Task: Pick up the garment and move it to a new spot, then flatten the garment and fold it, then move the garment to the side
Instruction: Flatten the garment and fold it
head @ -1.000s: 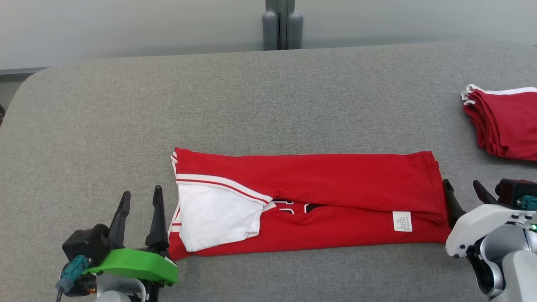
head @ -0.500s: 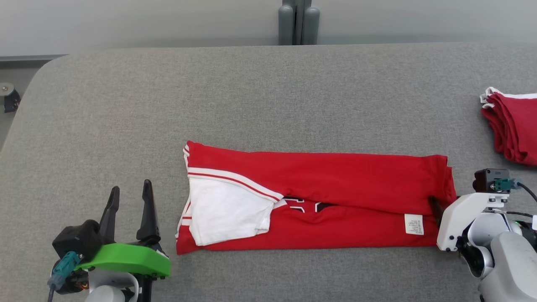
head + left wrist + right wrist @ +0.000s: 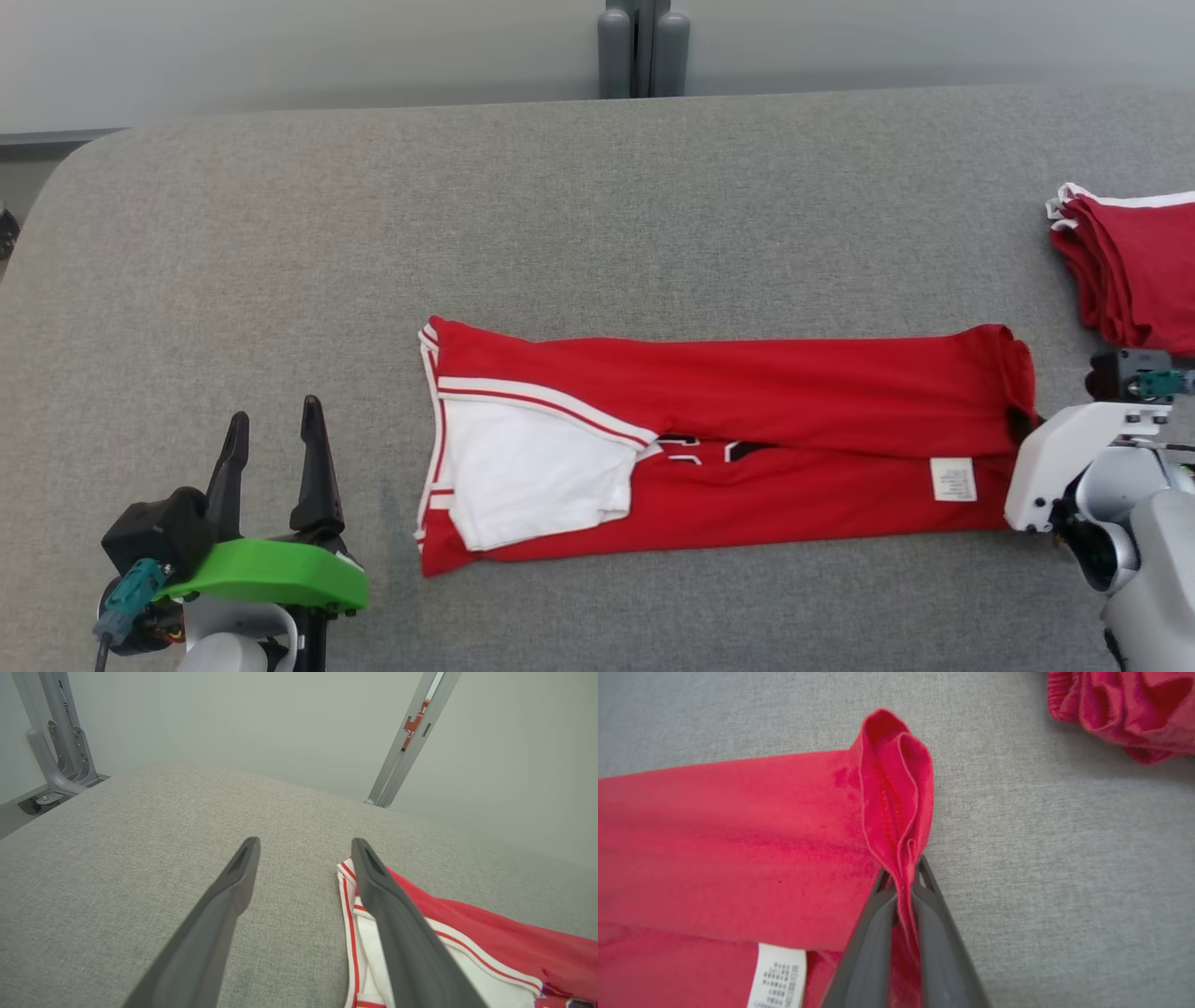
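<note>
1. A grey woven-fabric table (image 3: 560,205) spans the head view, its rounded corner at 10 o'clock and its far edge at 12 o'clock against a pale wall.
2. The red jersey garment with white trim (image 3: 794,392) lies on the table as a long folded band, running just below the centre from 8 o'clock to 4 o'clock. A white panel edged in red and white stripes is turned up at its 8 o'clock end.
3. A pile of folded red garments (image 3: 1139,271) sits at 3 o'clock, apart from the band.
4. The left gripper (image 3: 274,413) hovers at 8 o'clock with its two dark fingers spread wide and nothing between them, near the band's striped end but not touching it.
5. The right gripper (image 3: 903,872), at 4 o'clock in the head view, is pinched tight on the band's bunched hem, which stands up in a small ridge beyond its fingertips.
6. A small white care label (image 3: 952,479) lies flat on the band, near the pinched end.
</note>
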Controlling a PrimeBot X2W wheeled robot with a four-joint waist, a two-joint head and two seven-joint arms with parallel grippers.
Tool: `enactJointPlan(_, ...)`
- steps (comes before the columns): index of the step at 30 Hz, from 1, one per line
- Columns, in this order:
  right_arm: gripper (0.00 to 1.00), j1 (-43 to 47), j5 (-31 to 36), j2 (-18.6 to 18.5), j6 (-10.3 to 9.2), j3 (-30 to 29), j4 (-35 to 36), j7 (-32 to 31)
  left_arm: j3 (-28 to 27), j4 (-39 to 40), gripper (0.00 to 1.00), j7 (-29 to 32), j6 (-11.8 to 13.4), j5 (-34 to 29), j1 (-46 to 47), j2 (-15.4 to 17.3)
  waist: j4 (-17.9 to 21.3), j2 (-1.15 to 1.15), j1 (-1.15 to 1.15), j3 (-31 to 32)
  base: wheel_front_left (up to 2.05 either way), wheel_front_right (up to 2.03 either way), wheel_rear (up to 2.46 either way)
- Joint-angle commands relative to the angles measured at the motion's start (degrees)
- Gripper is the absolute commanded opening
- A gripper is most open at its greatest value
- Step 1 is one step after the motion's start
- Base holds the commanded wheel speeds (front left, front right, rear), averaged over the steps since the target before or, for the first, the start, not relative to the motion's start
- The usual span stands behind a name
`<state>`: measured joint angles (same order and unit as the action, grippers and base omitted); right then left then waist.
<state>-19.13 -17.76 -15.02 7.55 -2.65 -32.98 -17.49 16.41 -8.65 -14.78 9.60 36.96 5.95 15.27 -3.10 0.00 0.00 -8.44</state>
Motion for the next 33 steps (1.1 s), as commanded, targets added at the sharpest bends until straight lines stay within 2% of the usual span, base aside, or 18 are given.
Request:
enactJointPlan(1, 0.0, 0.63, -0.56, -2.57, -0.12, -1.11, 0.63, 0.67, -0.35, 0.12, 1.0, -0.42, 0.18, -0.5, 0.69, 0.34, 0.84, 0.0, 0.0, -0.57, 0.0, 0.0, 0.0)
enactJointPlan(6, 0.0, 2.92, -3.77, -4.14, -0.11, -3.97, 3.23, 0.87, -0.69, 0.21, 1.0, -0.45, 0.6, -0.83, 1.17, 0.44, 2.18, 0.0, 0.0, -1.07, 0.0, 0.0, 0.0)
enactJointPlan(12, 0.0, 6.55, -8.17, -2.03, -0.1, -3.71, 10.88, -0.57, -0.67, -0.08, 1.0, -0.35, 0.36, -0.9, 0.81, 0.7, 3.51, 0.0, 0.0, -0.3, 0.0, 0.0, 0.0)
enactJointPlan(17, 0.0, 9.73, -13.61, 0.82, -0.06, -0.64, 19.76, -3.83, -0.02, -0.51, 1.0, -0.07, 0.16, -0.79, 0.48, 0.42, 3.1, 0.0, 0.0, 1.51, 0.0, 0.0, 0.0)
enactJointPlan(24, 0.0, 11.79, -19.56, 3.76, -0.06, 4.54, 29.81, -7.8, 0.92, -0.76, 1.0, 0.26, -0.07, -0.46, -0.04, 0.08, 0.13, 0.0, 0.0, 3.34, 0.0, 0.0, 0.0)
enactJointPlan(29, 0.0, 10.25, -22.64, 7.16, -0.05, 9.18, 31.2, -9.58, 1.23, -0.98, 1.0, 0.32, -0.35, -0.23, -0.29, -0.05, -2.27, 0.0, 0.0, 3.9, 0.0, 0.0, 0.0)
enactJointPlan(33, 0.0, 8.07, -24.15, 10.15, -0.05, 12.9, 28.93, -7.96, 1.69, -1.14, 1.0, 0.31, -0.48, -0.21, 0.0, -0.45, -4.29, 0.0, 0.0, 3.89, 0.0, 0.0, 0.0)
